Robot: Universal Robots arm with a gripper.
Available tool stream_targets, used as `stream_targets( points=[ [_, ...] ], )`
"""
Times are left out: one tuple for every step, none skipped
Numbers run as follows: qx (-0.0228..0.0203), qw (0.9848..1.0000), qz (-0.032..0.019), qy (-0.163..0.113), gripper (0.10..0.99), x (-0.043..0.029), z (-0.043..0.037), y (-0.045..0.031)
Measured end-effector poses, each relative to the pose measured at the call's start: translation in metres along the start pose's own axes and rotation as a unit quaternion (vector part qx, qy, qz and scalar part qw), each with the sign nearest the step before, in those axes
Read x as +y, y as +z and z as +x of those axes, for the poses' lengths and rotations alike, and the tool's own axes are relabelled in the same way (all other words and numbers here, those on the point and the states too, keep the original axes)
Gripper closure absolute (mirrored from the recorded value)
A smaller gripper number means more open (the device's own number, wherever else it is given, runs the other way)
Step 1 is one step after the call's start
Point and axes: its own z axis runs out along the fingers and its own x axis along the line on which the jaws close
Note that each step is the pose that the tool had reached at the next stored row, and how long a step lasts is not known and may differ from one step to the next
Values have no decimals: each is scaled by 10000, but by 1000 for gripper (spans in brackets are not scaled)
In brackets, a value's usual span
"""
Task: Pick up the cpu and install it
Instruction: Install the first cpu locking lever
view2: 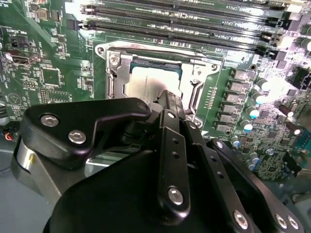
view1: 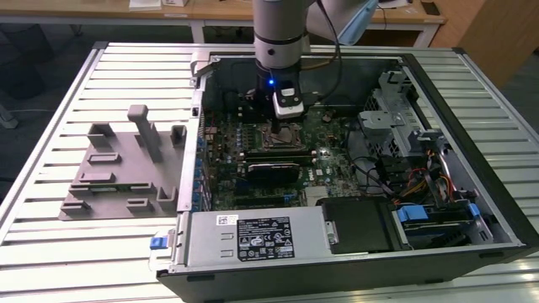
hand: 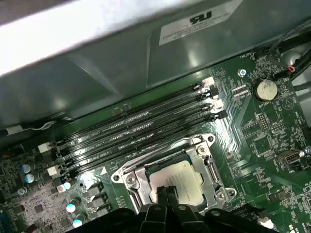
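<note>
While I hover over motherboard (view1: 329, 164) at centre of exterior view, cpu (hand: 177, 180) sits flat within socket frame (hand: 127, 177) at lower centre of first wrist view and upper centre of second. My fingers (hand: 166, 193) look pressed together just above chip, gripping nothing. Judgement: placement step, seating check needed.

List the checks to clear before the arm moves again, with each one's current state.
1. The cpu lies inside the socket frame on the motherboard: ok; both wrist views show its silver top within the frame.
2. The cpu is fully seated and flat: cannot tell.
3. The claw is at the cpu's edge, directly over the socket: ok.
4. The claw has released the cpu: ok; the tips sit close together over the chip.
5. The arm reaches into the open computer case without touching its walls: ok in the exterior view.
6. The memory slots beside the socket are free of the claw: ok.
</note>
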Motion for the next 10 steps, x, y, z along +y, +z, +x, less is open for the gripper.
stream_targets(
  points=[
    [3, 10000, 1, 1, 980, 3, -14, 1],
    [9, 10000, 4, 1, 980, 7, -30, 2],
    [13, 10000, 7, 0, 980, 9, -42, 3],
    [15, 10000, 8, -6, 980, 9, -49, 3],
    [17, 10000, 8, -31, 980, 9, -51, 3],
    [17, 10000, 5, -75, 980, 9, -51, 3],
    [18, 9999, 2, -134, 980, 9, -51, 3],
    [19, 9998, -1, -189, 980, 9, -51, -4],
    [19, 9997, -3, -226, 980, 9, -53, -21],
    [19, 9997, -4, -235, 980, 10, -54, -53]
  ],
)
